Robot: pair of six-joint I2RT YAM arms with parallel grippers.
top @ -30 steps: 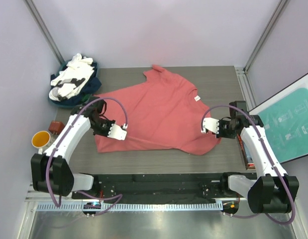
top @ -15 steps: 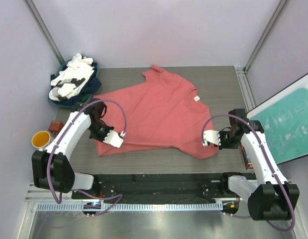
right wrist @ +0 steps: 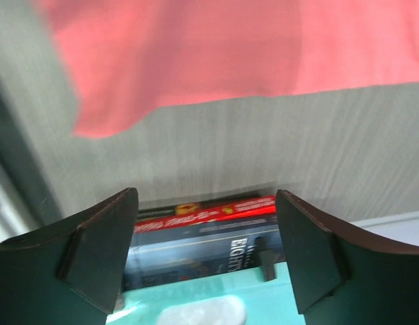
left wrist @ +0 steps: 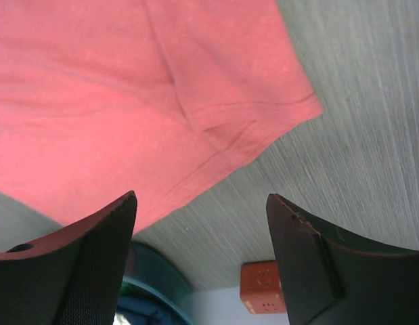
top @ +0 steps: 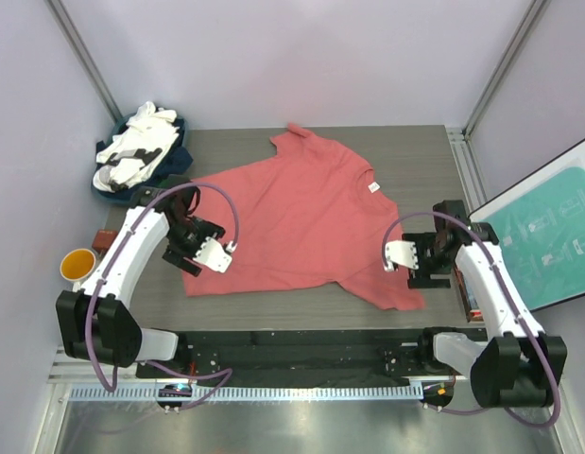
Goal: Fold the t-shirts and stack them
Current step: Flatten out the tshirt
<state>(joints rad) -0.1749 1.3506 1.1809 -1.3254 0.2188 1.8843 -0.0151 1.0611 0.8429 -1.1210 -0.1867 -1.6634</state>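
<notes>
A coral-red t-shirt (top: 301, 222) lies spread on the grey table (top: 415, 151), its white neck tag (top: 374, 187) toward the right. My left gripper (top: 213, 254) hovers open over the shirt's near-left corner. In the left wrist view the shirt (left wrist: 128, 101) fills the upper left, and nothing sits between the open left gripper (left wrist: 201, 200). My right gripper (top: 402, 255) is open above the shirt's near-right corner. The right wrist view shows the shirt (right wrist: 195, 54) lying beyond the empty right gripper (right wrist: 206, 196). More t-shirts (top: 141, 151), white and dark navy, are heaped at the back left.
An orange-lined mug (top: 77, 263) and a small orange box (top: 105, 238) stand at the left edge. Books (top: 470, 288) lie along the right edge, seen as books (right wrist: 209, 230) in the right wrist view. A teal board (top: 547, 227) leans at the right.
Both grippers were shut on the shirt's near corners and have opened, letting the cloth drop flat. The near hem now lies closer to the arms than a second ago.
</notes>
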